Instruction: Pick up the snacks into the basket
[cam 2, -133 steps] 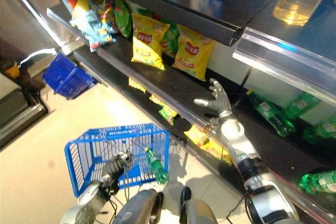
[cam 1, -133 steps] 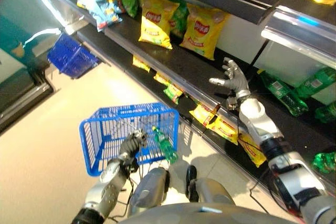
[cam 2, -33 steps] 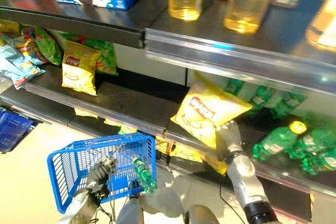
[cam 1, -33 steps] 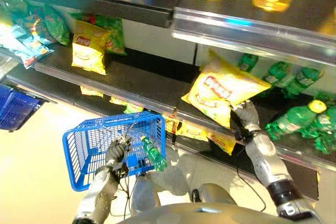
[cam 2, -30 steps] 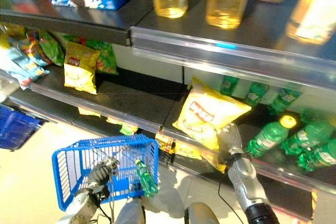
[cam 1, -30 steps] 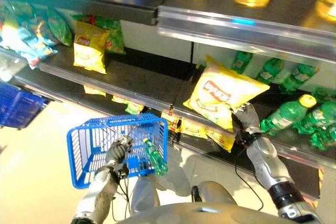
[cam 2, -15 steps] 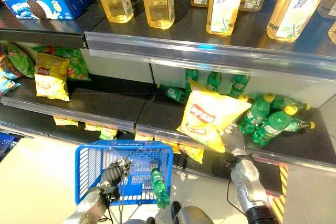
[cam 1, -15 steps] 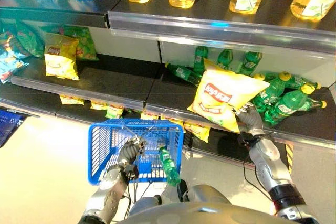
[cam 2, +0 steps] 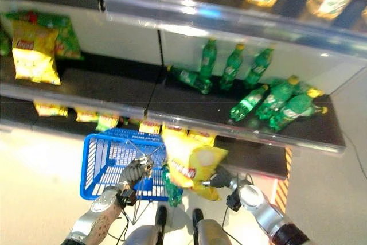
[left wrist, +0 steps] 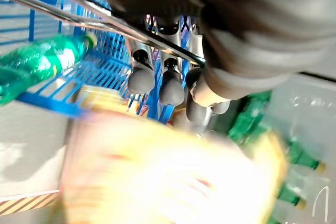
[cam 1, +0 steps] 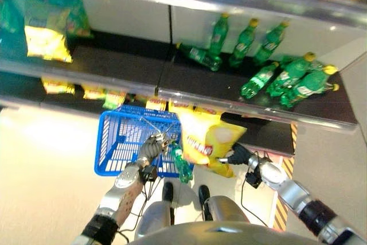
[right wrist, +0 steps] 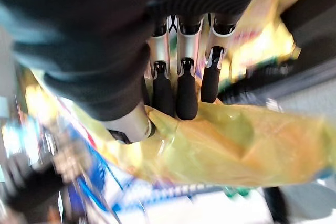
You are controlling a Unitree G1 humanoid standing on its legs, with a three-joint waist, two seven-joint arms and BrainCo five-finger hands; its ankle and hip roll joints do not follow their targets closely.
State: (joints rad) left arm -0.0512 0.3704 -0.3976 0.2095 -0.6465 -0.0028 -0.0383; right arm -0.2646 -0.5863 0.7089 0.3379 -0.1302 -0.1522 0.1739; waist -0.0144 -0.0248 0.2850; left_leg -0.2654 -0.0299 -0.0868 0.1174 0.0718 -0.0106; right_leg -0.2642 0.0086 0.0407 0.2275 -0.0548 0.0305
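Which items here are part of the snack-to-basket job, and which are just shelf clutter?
In play:
- yellow chip bag, pinched by right hand
- blue basket, handle gripped by left hand

Just there:
- green bottles on the shelf
- green bottle hanging off the basket
- other chip bags

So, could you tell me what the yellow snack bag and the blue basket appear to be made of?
Yellow snack bag: thin glossy plastic film, judging by its creases and sheen in the right hand. Blue basket: probably moulded plastic lattice, uniformly coloured; its handle in the left hand looks like bare metal wire.

Bright store light glares off the floor (cam 1: 40, 159); the yellow chip bag smears, probably motion blur.
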